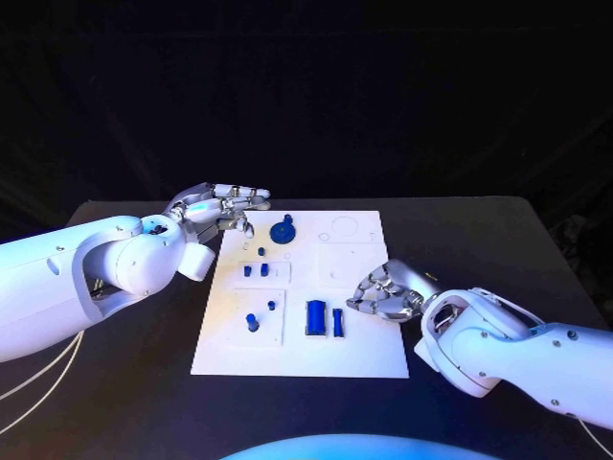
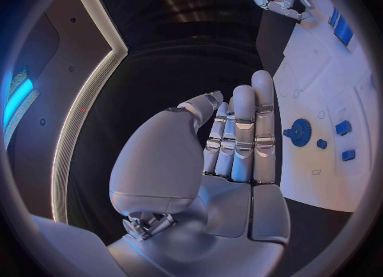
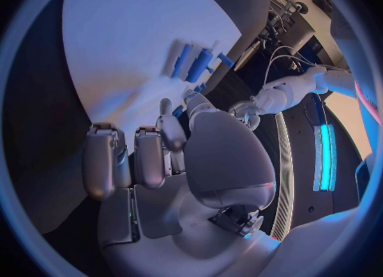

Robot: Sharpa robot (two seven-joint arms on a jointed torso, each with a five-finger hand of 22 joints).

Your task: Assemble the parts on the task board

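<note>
- Flat white rectangular task board (image 1: 369,359) lies mid-table; small blue plastic parts sit on it.
- Count, head view: one round gear-like blue piece (image 1: 283,231) near far edge; two tall blue blocks (image 1: 315,317) side by side near centre; about five smaller blue bits, too small to tell exactly.
- Parts judged light, rigid, smooth; pinch blocks across their narrow sides, the gear by its rim.
- Left hand (image 1: 219,205) hovers at board's far left corner, fingers straight, holding nothing.
- Right hand (image 1: 385,290) at board's right edge, fingers curled in, nothing visibly held.
</note>
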